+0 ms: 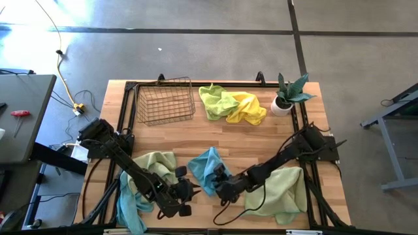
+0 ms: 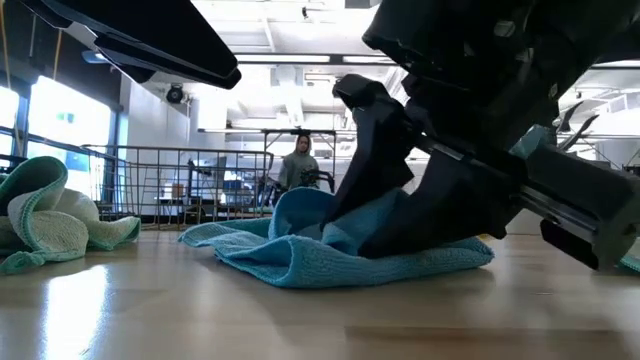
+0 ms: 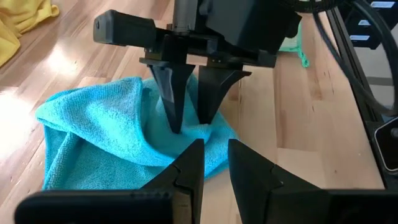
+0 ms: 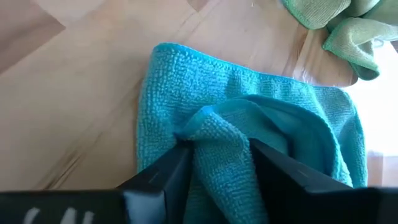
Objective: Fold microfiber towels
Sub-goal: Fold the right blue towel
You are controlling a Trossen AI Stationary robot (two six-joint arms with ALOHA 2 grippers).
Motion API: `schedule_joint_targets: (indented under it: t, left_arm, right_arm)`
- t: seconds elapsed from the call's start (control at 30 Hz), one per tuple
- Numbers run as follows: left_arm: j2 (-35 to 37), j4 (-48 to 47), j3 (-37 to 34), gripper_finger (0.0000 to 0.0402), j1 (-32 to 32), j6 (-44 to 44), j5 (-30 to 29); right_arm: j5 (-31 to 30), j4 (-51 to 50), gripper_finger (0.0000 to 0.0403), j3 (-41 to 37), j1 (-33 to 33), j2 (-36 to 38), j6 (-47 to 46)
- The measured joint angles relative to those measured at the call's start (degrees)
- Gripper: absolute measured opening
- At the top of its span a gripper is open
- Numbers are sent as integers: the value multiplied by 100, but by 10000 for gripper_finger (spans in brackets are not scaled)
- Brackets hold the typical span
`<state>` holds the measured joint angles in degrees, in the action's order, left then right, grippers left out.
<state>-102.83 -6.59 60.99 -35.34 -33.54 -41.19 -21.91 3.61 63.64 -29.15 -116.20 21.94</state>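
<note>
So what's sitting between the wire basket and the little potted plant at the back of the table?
In the high view, a crumpled lime green towel and a bright yellow towel, bunched together, lie between the wire basket and the potted plant.

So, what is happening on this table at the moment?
The right claw is pinching a raised ridge of the light blue towel, which lies crumpled near the table's front middle. The left claw hovers just beside it, empty and slightly apart. A sage green towel lies under the right arm, a lime and yellow pile sits next to the wire basket. Nothing is folded yet.
</note>
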Motion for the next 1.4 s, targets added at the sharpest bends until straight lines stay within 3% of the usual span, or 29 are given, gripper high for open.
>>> schedule_joint_targets:
  t: [0.43, 0.53, 0.7, 0.97, 1.27, 1.4]
  left_arm:
    - [0, -4, 0, 62, -1, 15, 2]
    - [0, -3, 0, 62, 1, 24, 2]
    - [0, -4, 0, 62, -1, 27, 2]
    - [0, -4, 0, 62, 1, 24, 4]
    - [0, -4, 0, 62, 0, 15, 9]
    - [0, -2, 0, 62, -1, 15, 9]
  right_arm:
    - [72, 63, 7, 87, -295, 17, -13]
    - [63, 138, 5, 87, -317, 20, -223]
    - [69, 505, 2, 87, -273, 26, -1376]
    - [617, 1028, 2, 87, -199, 28, -2997]
    - [1080, 1584, 4, 90, -201, 24, -4047]
    - [1318, 1658, 27, 90, -209, -111, -4144]
